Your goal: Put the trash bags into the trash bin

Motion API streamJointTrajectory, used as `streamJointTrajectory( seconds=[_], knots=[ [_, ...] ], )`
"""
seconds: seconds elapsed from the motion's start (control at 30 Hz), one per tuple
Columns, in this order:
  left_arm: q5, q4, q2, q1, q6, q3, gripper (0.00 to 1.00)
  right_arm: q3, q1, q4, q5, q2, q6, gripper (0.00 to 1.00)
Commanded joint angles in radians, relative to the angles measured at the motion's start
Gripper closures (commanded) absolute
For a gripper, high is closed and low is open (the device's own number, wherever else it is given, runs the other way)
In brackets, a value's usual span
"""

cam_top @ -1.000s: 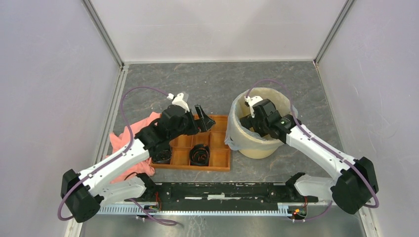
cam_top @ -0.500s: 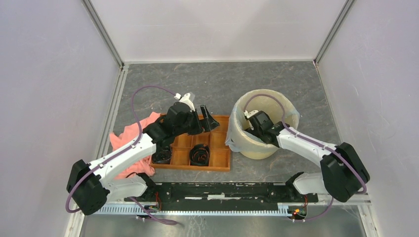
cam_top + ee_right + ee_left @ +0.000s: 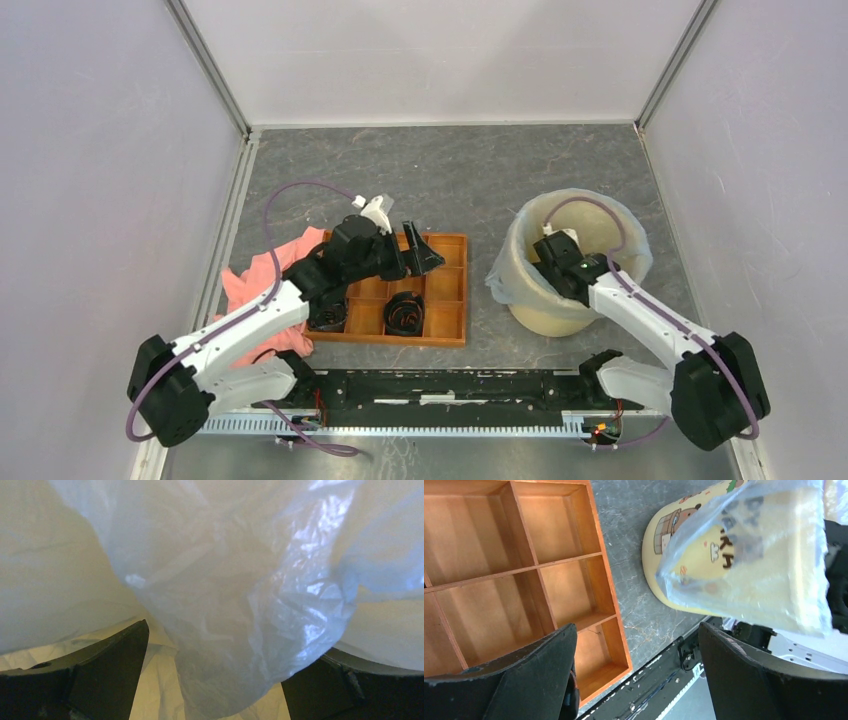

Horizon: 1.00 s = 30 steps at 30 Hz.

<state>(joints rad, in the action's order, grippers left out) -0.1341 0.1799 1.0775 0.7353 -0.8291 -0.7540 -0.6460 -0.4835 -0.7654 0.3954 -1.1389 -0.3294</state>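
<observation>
The pale yellow-tan trash bin (image 3: 545, 318) stands right of centre. The translucent pale-blue trash bag (image 3: 497, 285) is draped over its rim and down its left side. My right gripper (image 3: 553, 265) reaches down inside the bin. In the right wrist view this gripper (image 3: 230, 645) is open, with a hanging fold of the bag (image 3: 240, 580) between its fingers. My left gripper (image 3: 420, 250) is open and empty above the tray's far edge. The left wrist view shows this gripper (image 3: 636, 627), the bin (image 3: 674, 535) with cartoon print, and the bag (image 3: 764, 555) over it.
An orange-brown compartment tray (image 3: 450, 300) lies left of the bin, with black objects (image 3: 405, 312) in its near cells. A salmon-pink cloth (image 3: 250, 285) lies left of the tray. The black rail (image 3: 440, 385) runs along the near edge. Walls enclose the table.
The bin and bag have shifted to the right and a little nearer, with my right gripper staying inside it. My left gripper has edged slightly right over the tray.
</observation>
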Motion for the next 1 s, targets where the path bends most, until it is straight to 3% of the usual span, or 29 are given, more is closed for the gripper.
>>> streamJointTrajectory(
  seconds=[0.0,0.13,0.33,0.53,0.73,0.97],
  knots=[
    [-0.035,-0.018,-0.084,-0.002,0.013,0.017,0.03,0.027,0.137,-0.039,0.036,0.049,-0.111,0.02],
    [-0.063,0.029,-0.125,-0.002,0.038,0.008,0.03,0.066,0.285,-0.013,-0.058,0.100,-0.112,0.02],
    [-0.057,0.091,-0.195,-0.004,0.082,-0.006,0.01,0.074,0.325,-0.090,-0.020,0.230,-0.199,0.02],
    [-0.096,0.102,-0.216,-0.004,0.120,-0.036,0.00,-0.077,0.324,-0.052,-0.081,0.383,-0.157,0.02],
    [-0.108,0.133,-0.212,-0.005,0.158,-0.086,0.00,-0.230,0.323,-0.141,0.002,0.321,-0.058,0.02],
    [-0.074,0.200,-0.243,-0.005,0.162,-0.160,0.00,-0.558,0.324,-0.236,-0.114,0.321,0.026,0.02]
  ],
)
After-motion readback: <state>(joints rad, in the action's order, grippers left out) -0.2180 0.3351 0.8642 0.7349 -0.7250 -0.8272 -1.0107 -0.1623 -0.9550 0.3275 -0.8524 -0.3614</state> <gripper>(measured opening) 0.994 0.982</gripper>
